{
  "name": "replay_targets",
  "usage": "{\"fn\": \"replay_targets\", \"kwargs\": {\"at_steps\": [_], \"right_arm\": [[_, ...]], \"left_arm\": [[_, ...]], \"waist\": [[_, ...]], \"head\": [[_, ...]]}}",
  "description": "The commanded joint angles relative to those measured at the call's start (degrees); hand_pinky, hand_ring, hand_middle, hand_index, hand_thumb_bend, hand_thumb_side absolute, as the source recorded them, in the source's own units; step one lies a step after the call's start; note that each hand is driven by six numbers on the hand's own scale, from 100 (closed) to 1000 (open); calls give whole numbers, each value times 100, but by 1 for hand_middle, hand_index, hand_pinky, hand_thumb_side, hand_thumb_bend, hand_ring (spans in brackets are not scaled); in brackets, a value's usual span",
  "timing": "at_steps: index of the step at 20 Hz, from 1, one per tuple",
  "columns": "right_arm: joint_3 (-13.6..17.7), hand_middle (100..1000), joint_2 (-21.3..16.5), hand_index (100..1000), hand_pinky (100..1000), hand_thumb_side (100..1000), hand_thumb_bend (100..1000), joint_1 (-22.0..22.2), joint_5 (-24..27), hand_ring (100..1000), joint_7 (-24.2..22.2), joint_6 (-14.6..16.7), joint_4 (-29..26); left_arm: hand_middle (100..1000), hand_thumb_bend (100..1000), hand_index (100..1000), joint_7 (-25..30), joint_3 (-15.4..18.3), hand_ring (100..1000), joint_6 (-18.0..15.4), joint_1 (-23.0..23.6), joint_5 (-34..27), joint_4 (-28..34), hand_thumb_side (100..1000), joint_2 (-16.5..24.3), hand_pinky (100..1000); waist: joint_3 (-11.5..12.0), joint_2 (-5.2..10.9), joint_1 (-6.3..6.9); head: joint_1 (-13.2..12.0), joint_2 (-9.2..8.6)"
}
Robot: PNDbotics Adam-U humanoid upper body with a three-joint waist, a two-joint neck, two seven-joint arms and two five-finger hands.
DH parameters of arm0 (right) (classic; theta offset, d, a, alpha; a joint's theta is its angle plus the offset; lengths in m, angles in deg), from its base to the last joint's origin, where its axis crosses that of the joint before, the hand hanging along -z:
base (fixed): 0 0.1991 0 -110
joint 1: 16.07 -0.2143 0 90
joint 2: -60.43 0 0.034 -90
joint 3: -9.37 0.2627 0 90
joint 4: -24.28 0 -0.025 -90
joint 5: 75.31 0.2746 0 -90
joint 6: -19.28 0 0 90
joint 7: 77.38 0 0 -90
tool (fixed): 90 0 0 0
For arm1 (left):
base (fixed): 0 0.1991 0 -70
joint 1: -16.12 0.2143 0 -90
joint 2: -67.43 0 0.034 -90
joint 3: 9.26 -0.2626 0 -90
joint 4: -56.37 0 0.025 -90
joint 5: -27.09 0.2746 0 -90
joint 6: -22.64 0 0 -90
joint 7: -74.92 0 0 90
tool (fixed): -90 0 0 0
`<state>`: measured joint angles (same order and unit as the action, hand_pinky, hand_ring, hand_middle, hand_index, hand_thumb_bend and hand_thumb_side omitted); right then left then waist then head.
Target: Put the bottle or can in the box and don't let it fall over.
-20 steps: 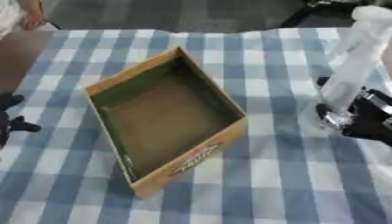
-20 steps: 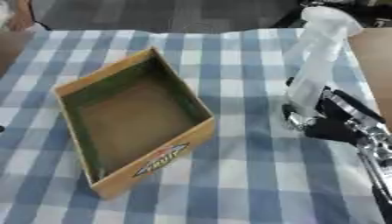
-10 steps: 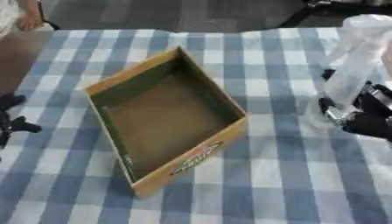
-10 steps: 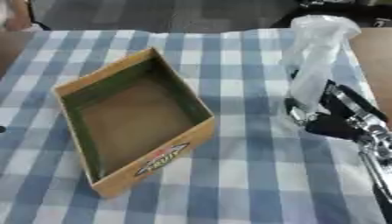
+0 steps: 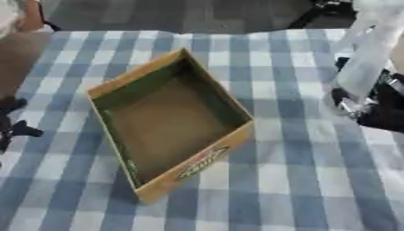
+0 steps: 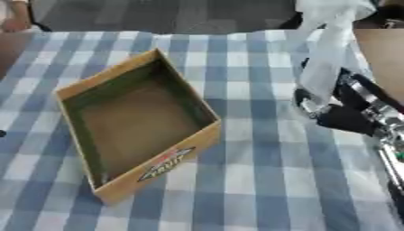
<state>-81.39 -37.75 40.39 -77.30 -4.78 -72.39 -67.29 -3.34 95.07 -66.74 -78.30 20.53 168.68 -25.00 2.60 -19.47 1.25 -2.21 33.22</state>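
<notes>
An open cardboard box [image 5: 170, 119] with a dark green inside lies askew in the middle of the checked tablecloth, nothing in it. A clear plastic bottle [image 6: 328, 56] stands tilted at the right, its top leaning to the upper right. My right hand [image 6: 347, 108] is curled round the bottle's lower part, well to the right of the box. My left hand [image 5: 12, 124] shows only as dark fingers at the left edge, away from the box.
The blue and white checked cloth [image 5: 292, 189] covers the table. A brown table surface [image 6: 383, 52] shows at the far right, and a dark floor lies beyond the far edge.
The bottle in my right hand has risen and tipped a little more upright. The box has stayed where it was.
</notes>
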Motion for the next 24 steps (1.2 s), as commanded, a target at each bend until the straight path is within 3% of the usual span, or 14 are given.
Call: {"fn": "replay_targets", "kwargs": {"at_steps": [1,13,24], "right_arm": [[2,1000,-248,402,978,319,100,-242,173,1000,54,-2,-228],[-332,1000,-188,403,976,344,100,-1139,496,1000,-2,-97,-136],[-866,1000,309,421,971,297,100,-1850,-14,1000,-218,-23,709]], "left_arm": [[892,100,949,11,56,631,-18,10,21,98,720,110,1000],[893,100,948,-6,60,633,-4,31,10,97,717,153,1000],[892,100,949,-202,88,631,33,-19,-65,110,717,193,1000]], "waist": [[4,158,-16],[70,245,-89],[321,254,-193]], "head": [[-5,28],[78,73],[246,91]]}}
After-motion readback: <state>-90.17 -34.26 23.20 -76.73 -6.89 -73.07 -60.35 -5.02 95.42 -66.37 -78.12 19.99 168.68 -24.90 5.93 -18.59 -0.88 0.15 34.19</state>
